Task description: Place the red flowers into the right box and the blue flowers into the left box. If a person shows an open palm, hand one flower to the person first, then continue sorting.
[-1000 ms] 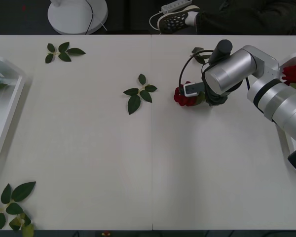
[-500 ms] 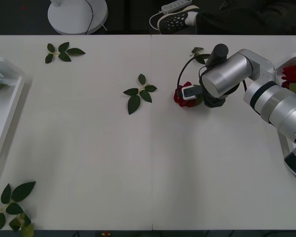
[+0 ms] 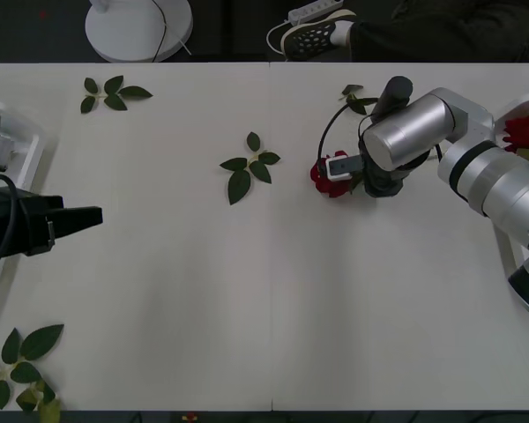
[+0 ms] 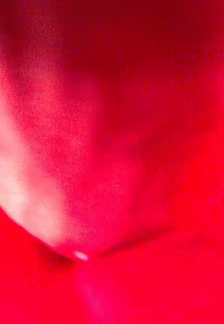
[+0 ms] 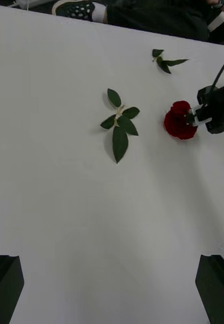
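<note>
One of the red flowers (image 3: pixel 324 179) lies on the table right of centre, its stem hidden under my right gripper. My right gripper (image 3: pixel 339 167) is pressed against this bloom (image 5: pixel 180 120), and the right wrist view has red petals (image 4: pixel 112 162) right up against it. More red flowers (image 3: pixel 525 130) lie in the right box (image 3: pixel 509 109) at the right edge. My left gripper (image 3: pixel 86 217) hovers open at the left, beside the left box (image 3: pixel 33 134), with nothing between its black fingers (image 5: pixel 5 273). The blue flowers are hidden.
Loose green leaf sprigs lie at the table's centre (image 3: pixel 249 166), far left (image 3: pixel 112 92), near left corner (image 3: pixel 18 363) and beyond the rose. A person's speckled shoe (image 3: pixel 313 35) and a white round stand base (image 3: pixel 139 26) sit beyond the far edge.
My left arm has come into view at the left, over the left box. The right gripper and the rose have shifted slightly toward the near side.
</note>
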You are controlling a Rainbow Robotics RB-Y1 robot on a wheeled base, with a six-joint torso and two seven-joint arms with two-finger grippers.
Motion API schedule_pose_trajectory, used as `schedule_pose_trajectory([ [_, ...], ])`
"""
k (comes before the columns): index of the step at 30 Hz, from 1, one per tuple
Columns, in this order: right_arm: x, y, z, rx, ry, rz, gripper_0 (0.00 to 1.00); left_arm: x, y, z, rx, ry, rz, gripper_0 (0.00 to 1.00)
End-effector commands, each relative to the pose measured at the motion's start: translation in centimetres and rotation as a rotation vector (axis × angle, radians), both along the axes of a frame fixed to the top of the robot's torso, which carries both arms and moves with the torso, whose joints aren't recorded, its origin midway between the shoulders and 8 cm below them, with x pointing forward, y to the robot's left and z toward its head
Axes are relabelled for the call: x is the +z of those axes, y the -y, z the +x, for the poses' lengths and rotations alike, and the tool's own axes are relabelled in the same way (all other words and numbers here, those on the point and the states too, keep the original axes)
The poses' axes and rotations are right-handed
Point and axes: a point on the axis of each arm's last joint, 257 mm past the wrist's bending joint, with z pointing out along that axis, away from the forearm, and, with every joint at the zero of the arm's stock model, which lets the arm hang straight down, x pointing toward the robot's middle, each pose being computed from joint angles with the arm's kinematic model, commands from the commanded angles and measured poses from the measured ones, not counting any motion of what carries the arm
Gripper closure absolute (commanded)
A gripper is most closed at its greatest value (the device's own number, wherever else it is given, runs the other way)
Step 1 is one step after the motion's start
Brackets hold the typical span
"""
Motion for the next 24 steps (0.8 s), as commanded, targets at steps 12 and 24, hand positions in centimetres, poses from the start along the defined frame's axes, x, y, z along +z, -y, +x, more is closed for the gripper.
schedule_pose_trajectory([
  [12,6.0,-3.9,-8.4,0.114,-0.275,0.188,1.0,3.1,5.6,-8.3,-0.519,0.22,-0.033,0.0],
  [24,-0.3,0.9,-7.8,0.172,-0.152,0.061,1.0,3.5,4.2,-10.1,-0.696,0.263,-0.022,0.0],
])
